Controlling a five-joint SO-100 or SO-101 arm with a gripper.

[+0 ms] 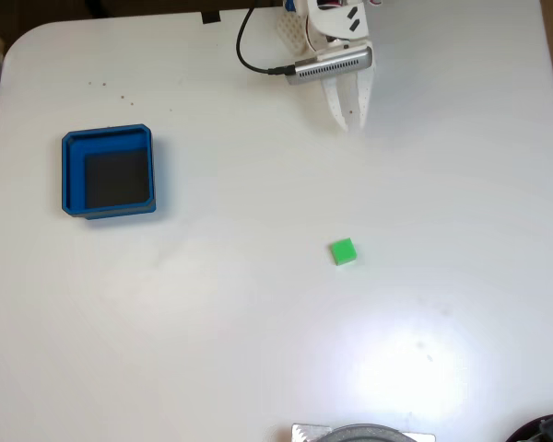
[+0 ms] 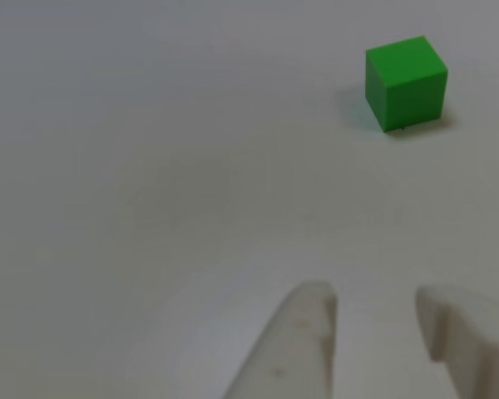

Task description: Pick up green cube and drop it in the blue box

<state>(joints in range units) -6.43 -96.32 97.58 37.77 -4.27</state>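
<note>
Table (image 1: 258, 331) fills the fixed view, white and wide, with its rounded corner at upper left and its right edge running down the right side. Most of its surface lies bare, so open room surrounds each thing. One cube (image 1: 343, 251) sits a little right of centre, well apart from every edge and from the box (image 1: 71, 175), which stands near the table's left edge. One box, one cube, one tool (image 1: 350, 118).

The cube is bright green with plain faces and sharp edges, resting flat on the table and turned slightly askew (the other view shows it at upper right (image 2: 405, 83), with a thin shadow at its base). The box is bright blue, square and shallow, with thick walls, clipped corners and a dark floor; nothing lies in it.

The tool hangs near the table's top edge in the fixed view, white fingers pointing down the picture toward the cube yet well apart from it. In the other view its two fingertips (image 2: 312, 320) stand a modest gap apart, holding nothing. A black cable (image 1: 244, 51) curls beside the arm.
</note>
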